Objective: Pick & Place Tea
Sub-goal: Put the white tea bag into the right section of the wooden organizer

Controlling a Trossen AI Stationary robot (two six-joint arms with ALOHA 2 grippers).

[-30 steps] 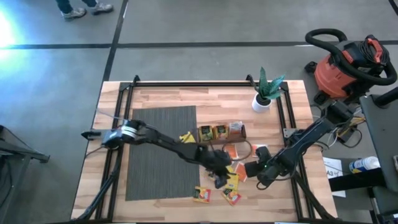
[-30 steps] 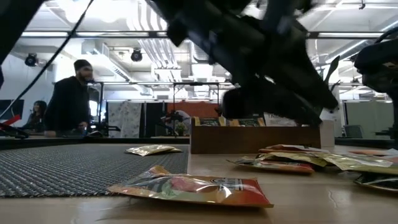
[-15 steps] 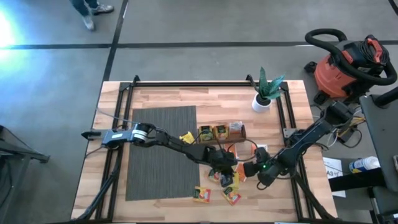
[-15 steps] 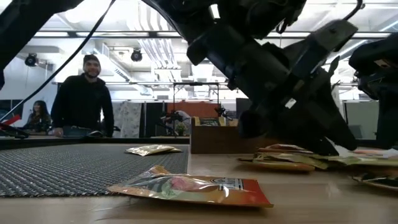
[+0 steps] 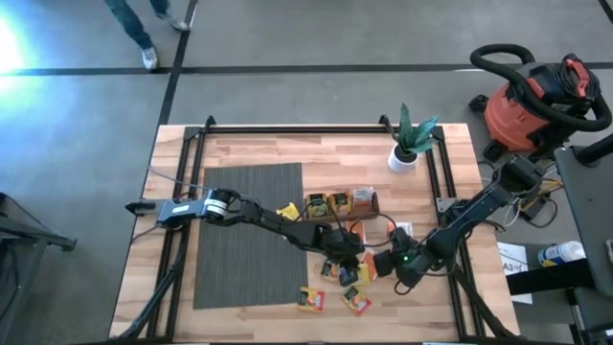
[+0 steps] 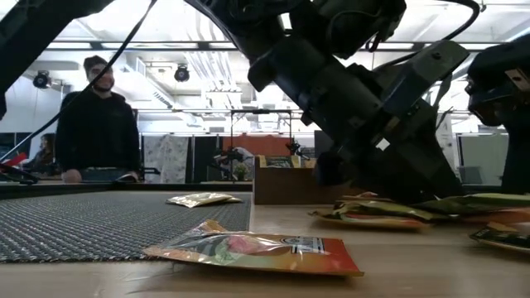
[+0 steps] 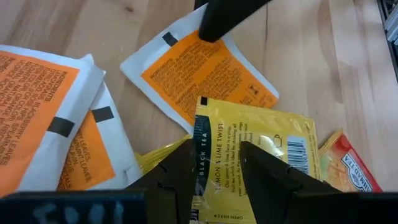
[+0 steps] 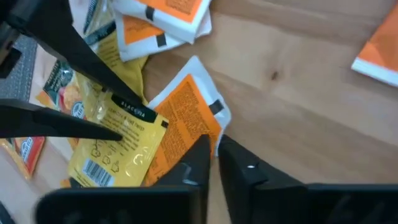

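Observation:
A heap of small flat tea sachets (image 5: 356,266) lies on the wooden table, right of the grey mat. My left gripper (image 5: 347,271) reaches in from the table's left and is open at a yellow lemon-and-lime sachet (image 7: 249,149). My right gripper (image 5: 386,261) comes from the right and is shut at a white-and-orange sachet (image 7: 205,74) that lies flat on the table. More white-and-orange sachets (image 7: 43,112) lie beside it. The brown wooden tray (image 5: 340,203) stands just beyond the heap, with sachets upright in it. My left gripper (image 7: 217,174) stands open at the yellow sachet at its dark-striped end (image 8: 134,112), slanting down from the table's left. The far end of the sachet (image 8: 106,168) rests on the sachets below. My right gripper (image 8: 214,155) has its nearly shut fingers on one corner of the white-and-orange sachet (image 8: 208,127), coming from the table's right. The sachet lies flat on the table; whether the corner is between the fingers cannot be told.
Two loose sachets (image 5: 309,300) (image 5: 356,303) lie near the table's near edge, and one (image 5: 284,211) sits at the mat's right border. A potted plant (image 5: 407,144) stands at the far right. A person (image 6: 95,124) stands behind the table. A red vacuum (image 5: 536,105) is off the table.
My left gripper has come down onto the heap and now sits at the yellow sachet. In the low view the sachets at the right edge stand a little higher than half a second ago. The person behind the table has shifted about.

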